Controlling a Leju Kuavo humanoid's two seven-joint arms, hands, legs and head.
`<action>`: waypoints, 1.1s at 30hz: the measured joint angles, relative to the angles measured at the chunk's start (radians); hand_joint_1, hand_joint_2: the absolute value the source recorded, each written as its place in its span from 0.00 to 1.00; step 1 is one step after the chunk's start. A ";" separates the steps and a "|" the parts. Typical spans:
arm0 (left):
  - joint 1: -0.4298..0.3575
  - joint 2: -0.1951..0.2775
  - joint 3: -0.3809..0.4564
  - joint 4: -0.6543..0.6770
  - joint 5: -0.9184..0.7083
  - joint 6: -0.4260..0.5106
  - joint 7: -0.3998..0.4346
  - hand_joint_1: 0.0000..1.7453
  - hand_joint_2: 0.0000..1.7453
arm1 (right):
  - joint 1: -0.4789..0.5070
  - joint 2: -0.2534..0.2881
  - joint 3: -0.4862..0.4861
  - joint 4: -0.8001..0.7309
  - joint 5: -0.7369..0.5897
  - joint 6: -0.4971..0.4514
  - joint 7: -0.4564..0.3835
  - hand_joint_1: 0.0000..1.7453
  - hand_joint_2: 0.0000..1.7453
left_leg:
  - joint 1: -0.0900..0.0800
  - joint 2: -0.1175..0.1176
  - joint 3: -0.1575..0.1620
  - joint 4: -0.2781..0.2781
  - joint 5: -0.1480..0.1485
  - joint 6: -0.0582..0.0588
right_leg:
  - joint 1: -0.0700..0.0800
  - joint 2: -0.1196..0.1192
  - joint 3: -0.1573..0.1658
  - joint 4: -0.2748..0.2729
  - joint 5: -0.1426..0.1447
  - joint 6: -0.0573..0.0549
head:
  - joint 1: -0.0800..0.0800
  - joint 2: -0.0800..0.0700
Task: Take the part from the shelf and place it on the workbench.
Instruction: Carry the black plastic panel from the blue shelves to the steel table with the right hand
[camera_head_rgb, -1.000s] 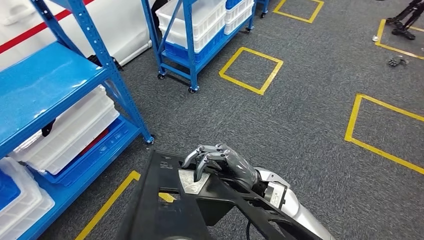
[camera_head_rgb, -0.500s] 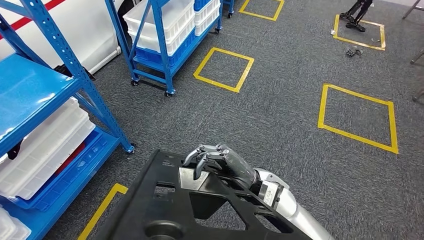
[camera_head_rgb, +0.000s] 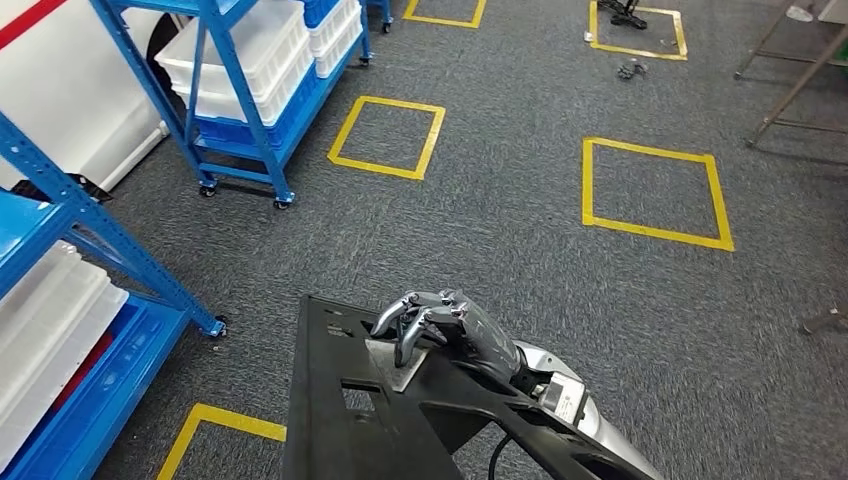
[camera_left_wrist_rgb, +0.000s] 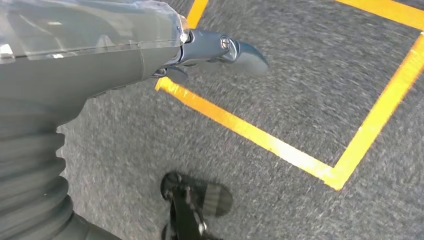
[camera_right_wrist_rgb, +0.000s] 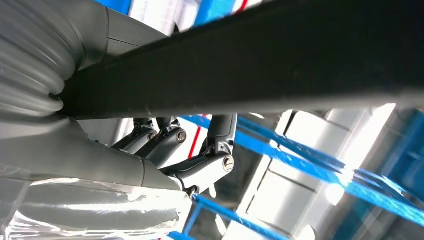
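The part is a flat black plate with cut-outs and a small silver patch, carried low in front of me above the carpet in the head view. My right hand grips its far edge, fingers curled over the top by the silver patch. In the right wrist view the part crosses as a dark bar with the right hand's fingers hooked around it. My left hand hangs over the carpet and a yellow floor line, one dark finger stretched out, holding nothing.
A blue shelf with white bins stands at the left. A wheeled blue rack of white crates is further back on the left. Yellow tape squares mark the grey carpet ahead. Metal stand legs are at the top right.
The whole picture has shifted: the camera has turned right, so the shelves slid left and more open carpet shows. My right hand keeps its grip on the part.
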 joint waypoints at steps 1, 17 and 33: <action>0.003 0.002 0.002 0.000 -0.001 0.003 0.006 0.00 1.00 | 0.003 0.002 0.000 -0.004 0.000 0.001 0.002 1.00 1.00 | 0.001 -0.018 -0.034 0.068 -0.031 -0.001 | -0.001 0.014 0.000 0.001 0.000 -0.004 | 0.000 0.000; 0.002 -0.007 0.005 0.000 -0.027 0.000 0.034 0.00 1.00 | 0.025 -0.013 -0.002 -0.045 -0.002 0.006 0.025 1.00 1.00 | 0.001 -0.019 0.011 -0.097 0.090 0.035 | -0.013 0.028 -0.126 0.257 -0.128 0.055 | 0.003 0.000; -0.003 -0.032 0.009 0.000 -0.041 0.007 0.024 0.00 1.00 | 0.001 -0.019 -0.001 -0.060 -0.007 0.020 0.043 1.00 1.00 | 0.000 -0.025 -0.081 0.150 -0.053 -0.003 | -0.002 0.040 0.003 0.008 -0.010 -0.004 | -0.013 0.000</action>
